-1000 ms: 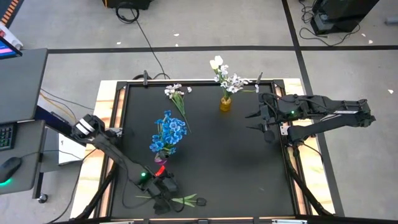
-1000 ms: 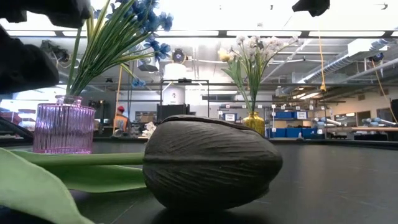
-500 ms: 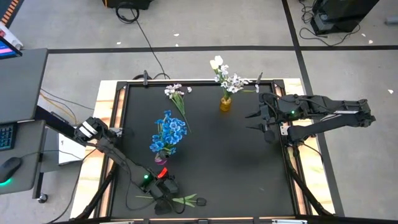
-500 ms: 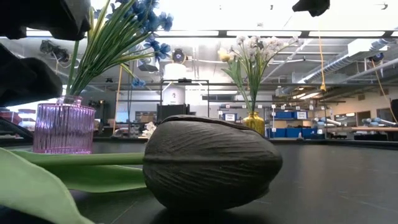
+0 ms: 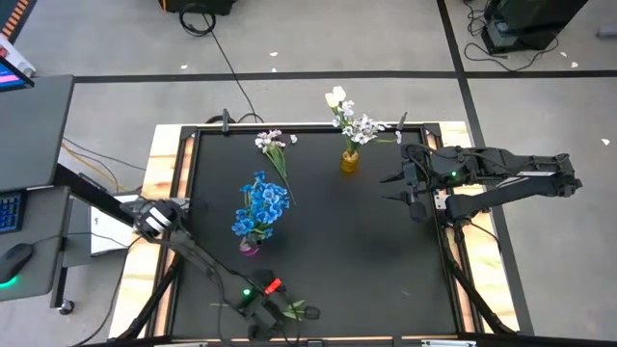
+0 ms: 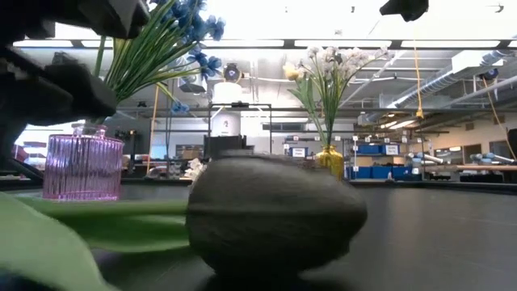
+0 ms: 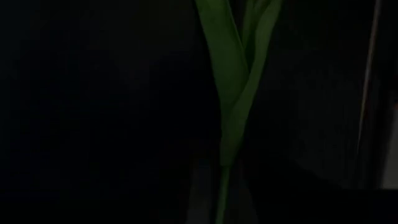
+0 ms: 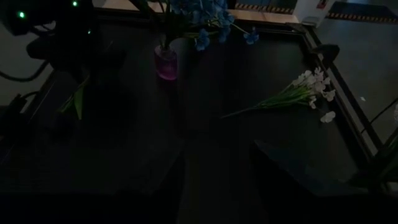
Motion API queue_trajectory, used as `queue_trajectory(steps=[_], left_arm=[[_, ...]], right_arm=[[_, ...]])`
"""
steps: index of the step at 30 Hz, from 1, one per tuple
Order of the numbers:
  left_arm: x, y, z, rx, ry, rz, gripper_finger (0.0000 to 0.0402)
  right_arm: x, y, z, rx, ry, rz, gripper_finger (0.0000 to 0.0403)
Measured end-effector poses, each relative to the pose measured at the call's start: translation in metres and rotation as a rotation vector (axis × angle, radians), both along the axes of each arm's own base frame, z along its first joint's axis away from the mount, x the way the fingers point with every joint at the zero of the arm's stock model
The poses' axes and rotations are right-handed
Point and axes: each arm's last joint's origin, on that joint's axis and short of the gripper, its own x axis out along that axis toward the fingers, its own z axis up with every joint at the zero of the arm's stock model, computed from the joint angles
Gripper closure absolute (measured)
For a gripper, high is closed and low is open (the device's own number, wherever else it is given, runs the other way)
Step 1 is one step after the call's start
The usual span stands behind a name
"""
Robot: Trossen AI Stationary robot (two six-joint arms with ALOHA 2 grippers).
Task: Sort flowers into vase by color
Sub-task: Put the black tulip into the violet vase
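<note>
A black tulip [image 5: 310, 312] lies along the table's near edge, and its bud [image 6: 275, 214] fills the low view. My left gripper [image 5: 262, 316] is down over the tulip's stem, left of the bud. In the left wrist view the stem [image 7: 222, 186] runs between the fingers, with the leaves [image 7: 233, 81] beyond them. Blue flowers [image 5: 260, 207] stand in a pink vase [image 5: 250, 248]. White flowers [image 5: 352, 123] stand in a yellow vase [image 5: 349, 160]. A white spray [image 5: 275, 145] lies flat on the table near the far edge. My right gripper [image 5: 393, 189] waits open at the right side. My left gripper comes down from above onto the tulip's stem [image 7: 222, 196], below the leaves, with its fingers across the stem and one on either side. The stem sits in the narrow gap between them. The tulip lies along the table; whether it is lifted cannot be told.
The pink vase [image 6: 82, 167] stands just behind the left arm's working spot. The yellow vase [image 6: 329, 159] is at the far middle. The table's raised frame [image 5: 183, 193] runs around the black mat. Bare mat [image 5: 366, 260] lies between the vases and the right arm.
My left arm has swung toward the table's near edge and come down over the tulip's stem. The tulip's bud and leaf, sharp before, now show blurred in the low view.
</note>
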Motion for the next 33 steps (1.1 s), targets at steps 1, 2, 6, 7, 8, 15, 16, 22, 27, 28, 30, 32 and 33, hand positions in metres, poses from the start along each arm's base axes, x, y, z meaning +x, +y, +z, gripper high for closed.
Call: queue_trajectory(steps=[1,2,6,7,8,15,16,22,27,28,30,32,33], left_arm=[[0.001,-0.001,-0.002,0.005,0.005,-0.001,0.0257],[0.002,-0.002,-0.002,0.007,0.007,-0.001,0.0257],[0.004,-0.003,-0.004,0.010,0.004,0.011,0.0257],[0.004,-0.003,-0.003,0.012,0.001,0.017,0.0258],[0.004,-0.003,-0.003,0.017,-0.004,0.021,0.0258],[0.004,-0.002,-0.003,0.023,-0.007,0.041,0.0290],[0.004,-0.002,-0.003,0.023,-0.006,0.045,0.0297],[0.005,0.000,-0.003,0.026,-0.004,0.052,0.0344],[0.005,0.000,-0.002,0.017,-0.006,0.050,0.0372],[0.005,0.000,-0.001,0.014,-0.007,0.050,0.0375],[0.005,0.000,0.000,0.009,-0.012,0.048,0.0379],[0.006,-0.001,0.004,-0.010,-0.030,0.040,0.0379],[0.007,-0.001,0.008,-0.025,-0.047,0.038,0.0379]], right_arm=[[0.000,0.000,0.000,0.000,0.000,0.000,0.0213],[0.000,0.000,0.000,0.000,0.000,0.000,0.0213],[0.000,0.000,0.000,-0.001,0.000,0.001,0.0213],[0.000,0.000,0.000,-0.003,0.000,0.002,0.0213],[0.000,0.000,0.000,-0.005,0.000,0.003,0.0213],[0.000,0.000,0.000,-0.007,0.000,0.004,0.0213],[0.000,0.000,0.000,-0.007,0.000,0.004,0.0213],[0.000,0.000,0.000,-0.008,0.000,0.005,0.0213],[0.000,0.000,0.000,-0.008,0.000,0.005,0.0213],[0.000,0.000,0.000,-0.008,0.000,0.005,0.0213],[0.000,0.000,0.000,-0.008,0.000,0.005,0.0213],[0.000,0.000,0.000,-0.008,0.000,0.005,0.0213],[0.000,0.000,0.000,-0.008,0.000,0.005,0.0213]])
